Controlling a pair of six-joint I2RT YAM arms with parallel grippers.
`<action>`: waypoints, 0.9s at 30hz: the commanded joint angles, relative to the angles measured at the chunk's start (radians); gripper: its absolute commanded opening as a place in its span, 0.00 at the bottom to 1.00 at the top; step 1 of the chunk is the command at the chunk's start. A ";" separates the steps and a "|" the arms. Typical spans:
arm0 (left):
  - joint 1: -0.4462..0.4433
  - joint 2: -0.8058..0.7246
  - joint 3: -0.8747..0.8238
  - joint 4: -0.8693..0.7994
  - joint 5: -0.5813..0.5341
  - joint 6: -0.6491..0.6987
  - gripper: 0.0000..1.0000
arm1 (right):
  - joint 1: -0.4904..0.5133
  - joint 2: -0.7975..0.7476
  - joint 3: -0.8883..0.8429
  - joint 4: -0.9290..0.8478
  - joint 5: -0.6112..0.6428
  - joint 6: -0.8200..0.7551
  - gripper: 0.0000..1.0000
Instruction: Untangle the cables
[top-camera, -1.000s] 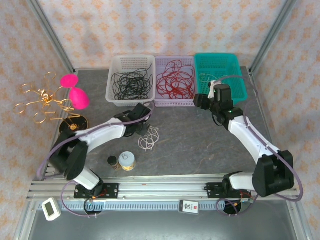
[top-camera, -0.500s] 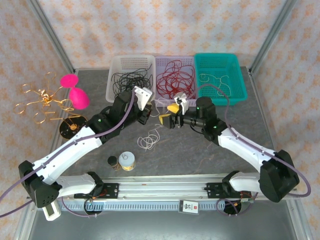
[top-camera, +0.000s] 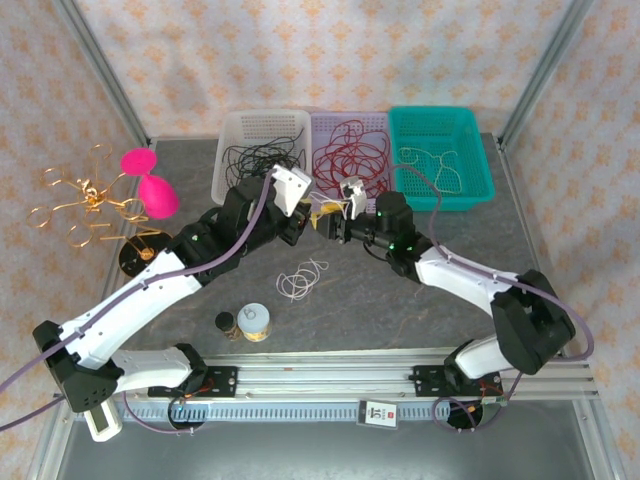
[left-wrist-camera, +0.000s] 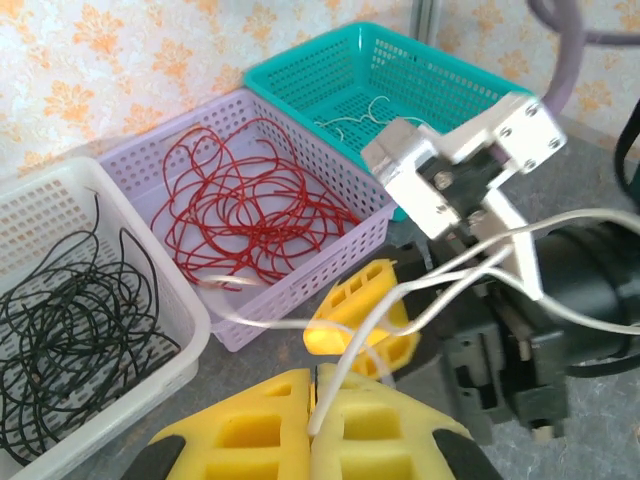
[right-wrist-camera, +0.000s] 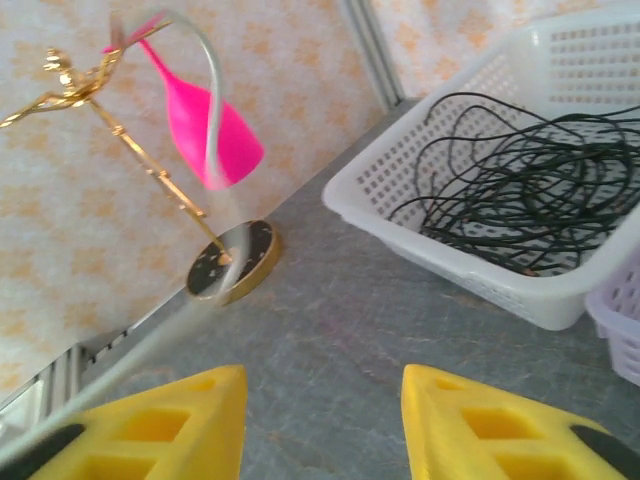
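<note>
My left gripper (top-camera: 303, 224) (left-wrist-camera: 318, 392) hangs above the table's middle, shut on an off-white cable (left-wrist-camera: 440, 270) that rises from between its yellow fingers toward the right. My right gripper (top-camera: 327, 220) (right-wrist-camera: 325, 425) faces it at close range and is open, with bare table between its fingers. The held cable runs across the right gripper. A blurred off-white strand (right-wrist-camera: 208, 110) passes left of the right gripper. Another off-white coil (top-camera: 302, 278) lies on the table. Black cables (top-camera: 258, 165), red cables (top-camera: 350, 160) and off-white cables (top-camera: 432, 162) lie sorted in baskets.
White basket (top-camera: 232, 190), purple basket (top-camera: 322, 205) and teal basket (top-camera: 478, 185) stand in a row at the back. A gold wire ornament (top-camera: 85, 195) with a pink piece (top-camera: 152, 185) stands left. Two small jars (top-camera: 246, 322) sit near the front.
My left gripper has lifted off the table with the off-white cable. My right arm has swung from the teal basket to the centre, up against the left gripper.
</note>
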 joint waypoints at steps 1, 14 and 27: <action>-0.006 -0.022 0.041 0.020 -0.052 0.005 0.00 | 0.001 0.016 -0.007 0.084 0.125 0.119 0.36; -0.005 -0.033 0.085 0.078 -0.093 0.019 0.00 | 0.001 -0.178 -0.188 -0.044 0.164 -0.016 0.58; -0.005 0.072 0.089 0.004 -0.049 0.053 0.00 | -0.002 -0.436 0.210 -0.576 0.248 -0.371 0.78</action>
